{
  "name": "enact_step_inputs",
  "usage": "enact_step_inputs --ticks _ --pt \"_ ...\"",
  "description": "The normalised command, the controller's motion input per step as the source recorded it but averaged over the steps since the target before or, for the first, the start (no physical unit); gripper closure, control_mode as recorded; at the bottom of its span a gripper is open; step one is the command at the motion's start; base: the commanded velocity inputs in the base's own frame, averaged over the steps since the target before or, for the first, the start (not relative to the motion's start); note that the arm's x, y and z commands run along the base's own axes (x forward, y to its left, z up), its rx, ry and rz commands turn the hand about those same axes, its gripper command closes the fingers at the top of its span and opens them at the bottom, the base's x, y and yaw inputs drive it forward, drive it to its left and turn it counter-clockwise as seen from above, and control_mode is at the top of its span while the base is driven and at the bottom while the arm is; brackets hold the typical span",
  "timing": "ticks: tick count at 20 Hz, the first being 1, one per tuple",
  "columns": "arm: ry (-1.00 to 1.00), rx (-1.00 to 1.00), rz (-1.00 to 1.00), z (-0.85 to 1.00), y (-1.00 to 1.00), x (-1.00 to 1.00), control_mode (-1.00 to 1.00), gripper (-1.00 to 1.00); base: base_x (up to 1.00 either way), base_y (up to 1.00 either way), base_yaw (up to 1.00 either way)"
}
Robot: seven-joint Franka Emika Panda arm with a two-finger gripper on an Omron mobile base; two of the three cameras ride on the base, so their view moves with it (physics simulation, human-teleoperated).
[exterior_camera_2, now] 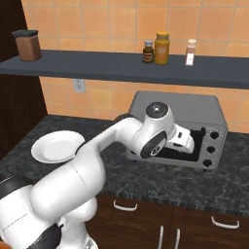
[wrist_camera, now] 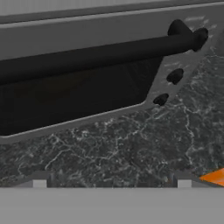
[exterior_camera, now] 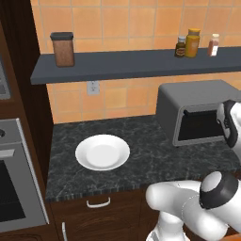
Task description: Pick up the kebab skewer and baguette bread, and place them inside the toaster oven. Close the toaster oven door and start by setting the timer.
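The gripper [wrist_camera: 111, 183] hangs low over the dark speckled tabletop [wrist_camera: 131, 153], directly in front of the toaster oven door [wrist_camera: 65, 94]. Its fingers [wrist_camera: 40, 180] stand spread well apart, grasping nothing; both tips show at the bottom of the hand view with bare stone between them.

The toaster oven [exterior_camera: 197, 110] stands on the right of the tabletop, its door closed. The black bar handle [wrist_camera: 96, 54] runs along the door's top edge, just beyond the fingers. Three dark knobs [exterior_camera_2: 212, 149] sit in a column beside the glass.

Hazards from this position:
- The hand is close to the door. A forward move may press the wrist against the glass or handle.
- The timer knobs are small and closely stacked — the wide-spread fingers may catch the wrong knob, or two at once.
- The glass is dark, so whether the kebab skewer and baguette bread lie inside cannot be told. Neither is seen on the white plate [exterior_camera: 102, 151]. Setting the timer without them inside would fail the task.

Further back, a shelf [exterior_camera: 136, 63] carries a brown canister [exterior_camera: 63, 49] and three small jars [exterior_camera_2: 162, 48]. Their labels are too small to read — no brand or lettering is legible anywhere.
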Motion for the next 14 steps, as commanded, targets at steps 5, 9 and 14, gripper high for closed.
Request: enact_step_inputs --ticks 5,9,14 --pt "-0.24 -0.01 0.07 0.0 -0.5 0.0 -1.0 -1.0 0.0 0.0 0.0" --pt "-0.33 0.0 0.13 -0.09 -0.34 -0.01 -1.0 -1.0 0.0 0.0 0.0" --pt "-0.22 -0.04 0.14 -0.01 -0.38 0.0 -1.0 -1.0 0.0 0.0 0.0"
